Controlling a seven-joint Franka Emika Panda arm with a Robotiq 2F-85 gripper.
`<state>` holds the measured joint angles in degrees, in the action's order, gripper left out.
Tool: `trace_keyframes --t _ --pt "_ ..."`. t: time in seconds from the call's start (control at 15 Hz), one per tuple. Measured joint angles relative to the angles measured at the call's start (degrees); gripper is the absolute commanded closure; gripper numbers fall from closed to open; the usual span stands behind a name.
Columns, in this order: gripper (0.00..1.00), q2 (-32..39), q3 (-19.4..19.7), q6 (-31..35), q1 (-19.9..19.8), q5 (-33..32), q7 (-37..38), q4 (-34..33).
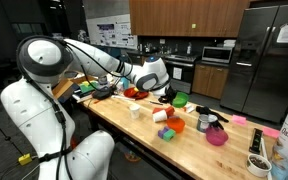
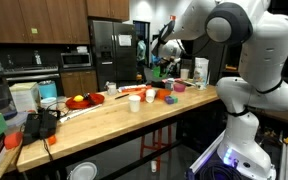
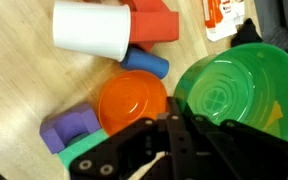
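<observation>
The green bowl (image 3: 236,92) is held up at the pincer (image 3: 175,125), with the orange bowl (image 3: 134,105) on the counter below. Pincer's nearly shut, tips at the green rim, most likely pinching it.

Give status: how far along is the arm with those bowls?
Done: nothing clearly. The orange bowl sits on the counter, empty. In hand: the gripper is shut on the green bowl's rim, most likely holding it up. Likely left: the white cup, blue cylinder and purple block lie loose beside the orange bowl.
</observation>
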<state>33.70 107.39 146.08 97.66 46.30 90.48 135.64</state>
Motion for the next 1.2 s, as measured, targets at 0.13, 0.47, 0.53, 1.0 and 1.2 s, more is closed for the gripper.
trace_keyframes --t 0.13,0.47,0.53,1.0,1.2 --pt "0.99 2.5 4.0 -1.6 3.3 1.6 0.0 0.6" --pt "0.99 4.8 3.6 -4.9 4.4 10.1 -0.2 0.9" --pt "0.99 4.2 1.8 -5.4 3.6 11.7 -0.2 0.9" --pt "0.99 1.5 -8.7 -12.2 -5.1 13.1 0.7 -0.2" --pt "0.99 1.5 -9.3 -14.7 -7.3 10.9 2.4 -0.6"
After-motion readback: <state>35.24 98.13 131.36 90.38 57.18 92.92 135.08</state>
